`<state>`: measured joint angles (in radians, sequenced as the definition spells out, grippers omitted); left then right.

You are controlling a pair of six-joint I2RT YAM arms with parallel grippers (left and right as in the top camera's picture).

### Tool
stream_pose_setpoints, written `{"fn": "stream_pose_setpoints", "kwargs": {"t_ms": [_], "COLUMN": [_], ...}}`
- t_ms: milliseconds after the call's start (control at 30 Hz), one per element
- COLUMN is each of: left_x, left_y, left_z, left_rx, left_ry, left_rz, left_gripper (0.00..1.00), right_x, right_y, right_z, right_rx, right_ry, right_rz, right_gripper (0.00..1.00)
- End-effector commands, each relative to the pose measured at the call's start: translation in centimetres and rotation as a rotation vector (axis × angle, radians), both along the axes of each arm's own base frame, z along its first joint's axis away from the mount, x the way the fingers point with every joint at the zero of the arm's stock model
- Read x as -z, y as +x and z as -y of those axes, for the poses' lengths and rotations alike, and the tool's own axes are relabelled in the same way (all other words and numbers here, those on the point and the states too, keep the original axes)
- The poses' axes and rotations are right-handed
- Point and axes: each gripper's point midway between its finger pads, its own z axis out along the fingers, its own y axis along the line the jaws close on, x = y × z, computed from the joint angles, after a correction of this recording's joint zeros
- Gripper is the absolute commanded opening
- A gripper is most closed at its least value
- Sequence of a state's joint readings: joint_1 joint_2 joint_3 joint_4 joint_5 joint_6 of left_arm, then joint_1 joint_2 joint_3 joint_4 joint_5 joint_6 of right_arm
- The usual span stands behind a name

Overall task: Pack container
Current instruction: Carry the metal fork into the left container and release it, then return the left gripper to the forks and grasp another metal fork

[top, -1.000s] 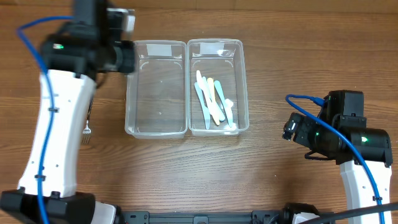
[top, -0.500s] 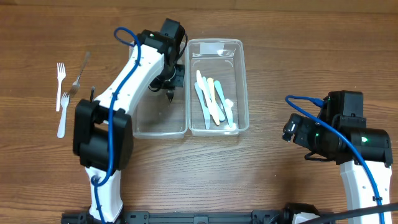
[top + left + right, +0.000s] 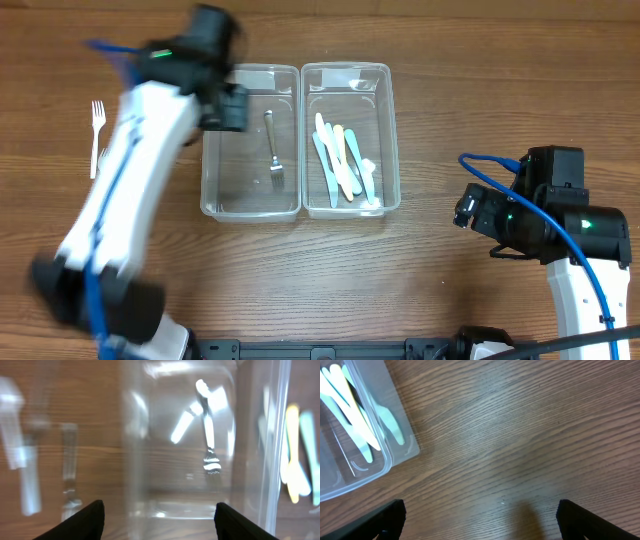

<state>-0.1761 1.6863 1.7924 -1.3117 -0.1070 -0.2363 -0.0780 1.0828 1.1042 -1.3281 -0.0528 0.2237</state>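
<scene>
Two clear plastic containers stand side by side. A metal fork (image 3: 273,150) lies loose in the left container (image 3: 215,190); the left wrist view shows this fork (image 3: 209,440) through the open top. The right container (image 3: 390,130) holds several pastel plastic utensils (image 3: 343,160). My left gripper (image 3: 227,106) hovers, motion-blurred, over the left container's far-left corner, and in its own view the left gripper (image 3: 159,521) is open with nothing between its fingers. My right gripper (image 3: 467,208) rests over bare table to the right of the containers; the wrist view shows the right gripper (image 3: 480,522) open and empty.
White plastic forks (image 3: 98,118) lie on the table left of the containers, blurred in the left wrist view as pale forks (image 3: 27,480). The right container's corner (image 3: 395,455) sits at the upper left of the right wrist view.
My left gripper opened and let go of the metal fork, which now lies in the left container. The left arm swung back to the left. The right arm has not moved.
</scene>
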Motion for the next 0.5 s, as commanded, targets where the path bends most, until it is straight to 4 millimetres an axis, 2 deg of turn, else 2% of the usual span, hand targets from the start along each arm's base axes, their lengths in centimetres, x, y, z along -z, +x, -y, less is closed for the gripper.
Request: {"fn": "stream_pose_setpoints", "kwargs": {"t_ms": [0, 67, 133, 200, 300, 333, 467], "left_x": [-5.5, -5.8, -4.4, -1.2, 3.2, 5.3, 10.3], "left_y": [-3.8, -5.3, -6.3, -7.1, -7.2, -7.3, -7.0], "left_z": [-7.0, -9.7, -11.6, -13.2, -14.1, -14.6, -15.2], "left_rx": [-0.152, -0.217, -0.251, -0.302, -0.331, -0.345, -0.262], "left_ry": [0.045, 0.047, 0.015, -0.028, -0.063, -0.065, -0.042], "left_rz": [0.109, 0.100, 0.061, -0.008, -0.054, -0.072, -0.109], "left_gripper": [0.73, 0.73, 0.72, 0.72, 0.72, 0.72, 0.73], "right_x": [-0.3, -0.3, -0.3, -0.3, -0.3, -0.3, -0.3], "right_y": [0.2, 0.2, 0.2, 0.2, 0.1, 0.1, 0.1], "right_z": [-0.1, -0.1, -0.1, -0.1, -0.1, -0.1, -0.1], "right_rx": [-0.008, -0.008, -0.008, -0.008, -0.008, -0.008, -0.008], "right_ry": [0.001, 0.001, 0.001, 0.001, 0.001, 0.001, 0.001], "right_rz": [0.015, 0.014, 0.015, 0.013, 0.011, 0.010, 0.011], "right_gripper": [0.99, 0.99, 0.98, 0.99, 0.98, 0.98, 0.99]}}
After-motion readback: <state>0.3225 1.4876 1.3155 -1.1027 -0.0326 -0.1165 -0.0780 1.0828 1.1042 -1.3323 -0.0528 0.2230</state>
